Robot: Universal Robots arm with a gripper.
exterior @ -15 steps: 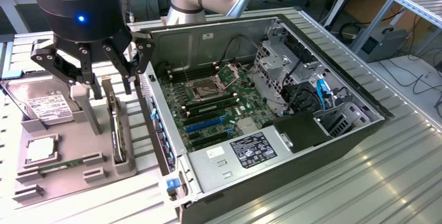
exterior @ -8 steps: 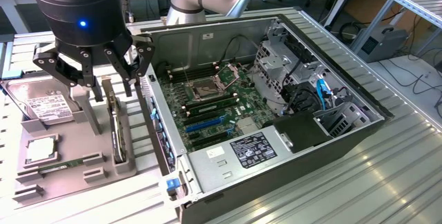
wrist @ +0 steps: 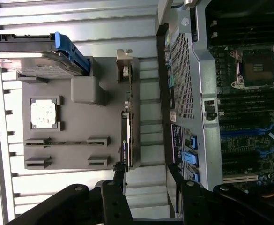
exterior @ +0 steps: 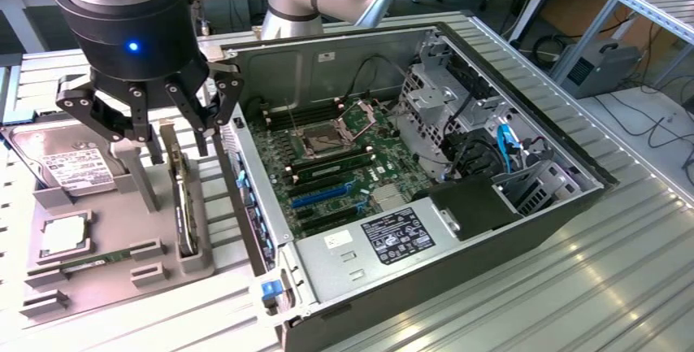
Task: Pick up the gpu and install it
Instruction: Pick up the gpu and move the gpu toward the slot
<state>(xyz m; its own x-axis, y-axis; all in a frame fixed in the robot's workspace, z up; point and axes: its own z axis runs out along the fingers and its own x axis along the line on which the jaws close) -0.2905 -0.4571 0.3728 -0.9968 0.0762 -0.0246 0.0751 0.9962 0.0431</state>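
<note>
The gpu (exterior: 187,214) (wrist: 127,126) stood on edge in a slot of the gray holder (exterior: 109,275) (wrist: 66,124), just beside the open case's (exterior: 434,287) (wrist: 193,93) outer wall. The gripper (exterior: 174,136) (wrist: 148,197) hung over the card's end, close to that same wall. Its fingers were spread wide and gripped nothing. A hard drive (exterior: 65,165) (wrist: 38,61) sat in the holder, farther from the case.

Fairly bright, even light from overhead, no hard shadows anywhere. Streaky glare off the ribbed metal table (exterior: 623,283) at the exterior view's right, washed nearly white in the wrist view, gripper (wrist: 146,168) a near-black silhouette against it. Murkier deep inside the computer case (exterior: 314,63).
</note>
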